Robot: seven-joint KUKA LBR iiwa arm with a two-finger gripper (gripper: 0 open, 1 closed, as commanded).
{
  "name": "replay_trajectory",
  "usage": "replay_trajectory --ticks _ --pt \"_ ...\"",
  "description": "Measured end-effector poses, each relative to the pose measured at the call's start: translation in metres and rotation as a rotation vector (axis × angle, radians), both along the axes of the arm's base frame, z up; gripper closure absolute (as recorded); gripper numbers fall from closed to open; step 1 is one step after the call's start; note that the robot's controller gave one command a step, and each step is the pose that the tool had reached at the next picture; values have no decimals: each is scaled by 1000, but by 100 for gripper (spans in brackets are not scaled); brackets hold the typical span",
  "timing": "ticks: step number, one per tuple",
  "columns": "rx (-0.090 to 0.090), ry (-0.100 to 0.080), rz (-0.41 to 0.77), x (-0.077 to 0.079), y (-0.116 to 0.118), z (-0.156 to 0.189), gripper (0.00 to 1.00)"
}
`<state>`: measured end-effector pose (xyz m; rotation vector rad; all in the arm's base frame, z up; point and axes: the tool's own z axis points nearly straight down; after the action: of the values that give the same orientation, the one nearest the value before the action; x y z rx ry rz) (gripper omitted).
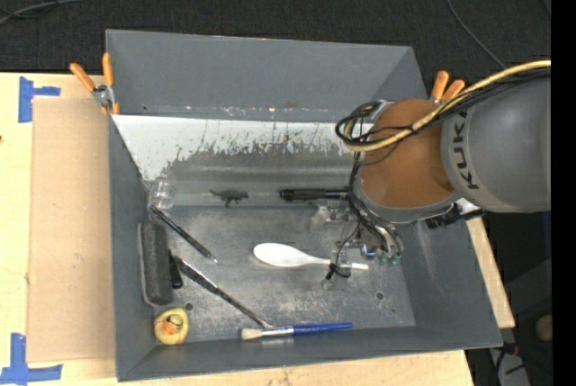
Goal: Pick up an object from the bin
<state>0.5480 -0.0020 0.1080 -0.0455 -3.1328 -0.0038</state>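
My end effector [347, 262] is positioned at the handle end of the white spoon [281, 255], which lies flat on the floor of the grey bin [261, 78]. I cannot tell whether it is released or clenched. A blue-handled brush [301, 331] lies near the spoon, on its camera side.

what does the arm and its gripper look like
The arm is a fat, rounded grey link with dark KUKA lettering. An orange-brown cover wraps its wrist, and a yellow cable and black cable loops run over it. The gripper is small and dark, with thin wires around it.
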Motion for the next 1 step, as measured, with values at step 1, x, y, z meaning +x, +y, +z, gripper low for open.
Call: replay_trajectory --ticks 1 --pt "-1 -15 85 1 -6 -18 0"
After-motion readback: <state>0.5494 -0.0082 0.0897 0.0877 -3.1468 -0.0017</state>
